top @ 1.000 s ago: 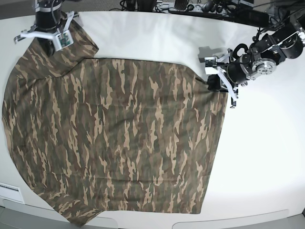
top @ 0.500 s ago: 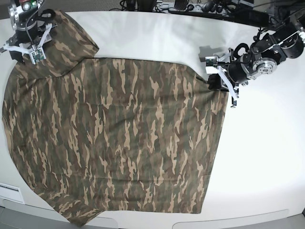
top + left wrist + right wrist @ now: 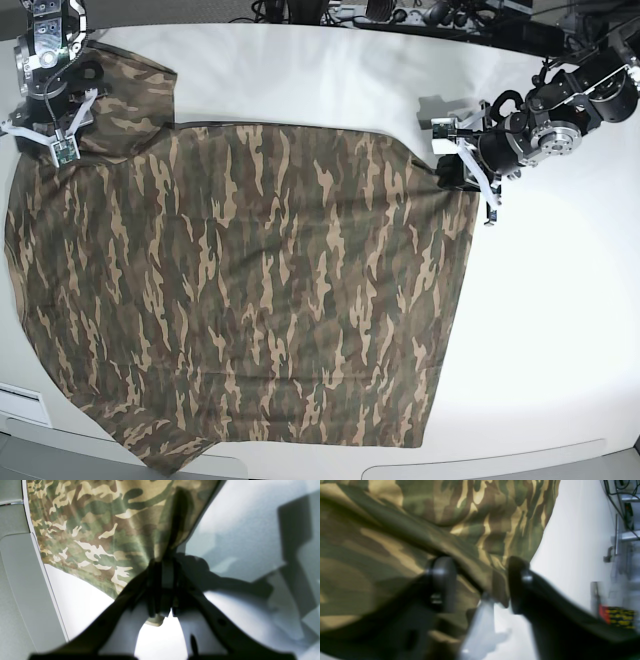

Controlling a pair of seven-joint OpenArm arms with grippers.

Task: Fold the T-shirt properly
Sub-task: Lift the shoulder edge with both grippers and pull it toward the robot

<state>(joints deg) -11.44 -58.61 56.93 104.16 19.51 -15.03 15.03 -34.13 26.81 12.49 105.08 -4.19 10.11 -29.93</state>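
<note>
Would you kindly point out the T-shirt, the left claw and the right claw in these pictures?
T-shirt (image 3: 260, 290), base view, middle of the spread body.
left claw (image 3: 447, 176), base view, tips shut on the shirt's corner.
right claw (image 3: 480, 582), right wrist view, gap between parted fingers over cloth.

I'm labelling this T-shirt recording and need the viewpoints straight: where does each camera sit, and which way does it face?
Base: overhead, facing down on the white table and spread T-shirt; both arms show at the top corners.
Left wrist: behind the left gripper, looking along its closed jaws pinching the shirt's edge.
Right wrist: behind the right gripper, looking at folded fabric between its parted jaws.
All three share the T-shirt and table.
</note>
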